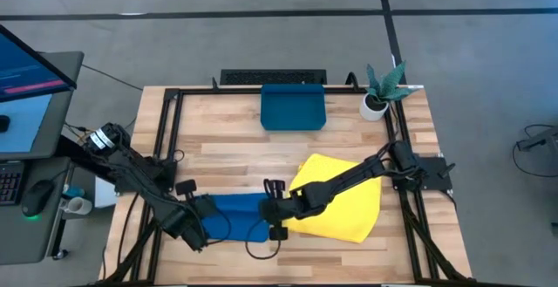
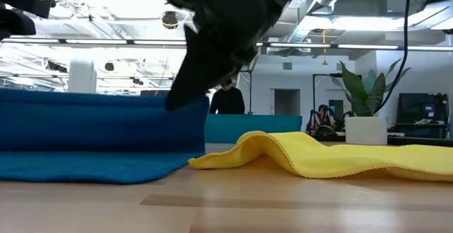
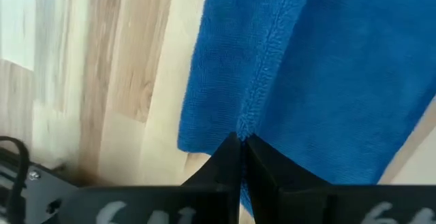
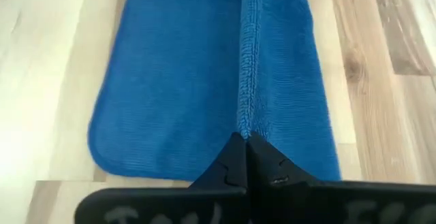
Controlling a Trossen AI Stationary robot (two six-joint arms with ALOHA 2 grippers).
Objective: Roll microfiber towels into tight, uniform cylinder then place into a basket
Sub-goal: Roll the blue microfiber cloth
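The blue microfiber towel (image 1: 231, 215) lies near the table's front edge, between my two grippers. Its lower part rests on the table, and its hemmed edge stands raised like a wall (image 2: 99, 120). My left gripper (image 1: 199, 215) is shut on the towel's left end and my right gripper (image 1: 268, 210) on its right end. Right of it, the yellow towel (image 1: 340, 200) lies rumpled on the table under my right arm. The teal basket (image 1: 293, 106) stands at the far edge with nothing in it. My left gripper pinches the blue towel's hemmed edge (image 3: 253, 115) between its two fingers at the towel's left end, coming steeply from above. The hem runs straight away from the fingertips. The held edge is lifted while the cloth below lies on the table. My right gripper pinches the same hemmed edge (image 4: 246, 112) at the towel's right end, between its two fingers, slanting down from the right. The edge is raised off the table (image 2: 202, 104) and runs straight toward the other gripper. Cloth falls away on both sides of the hem.
A small white pot with a green plant (image 1: 379, 95) stands at the far right corner, right of the basket. A black frame (image 1: 166, 121) runs along the table's sides. Bare wood lies between the towels and the basket.
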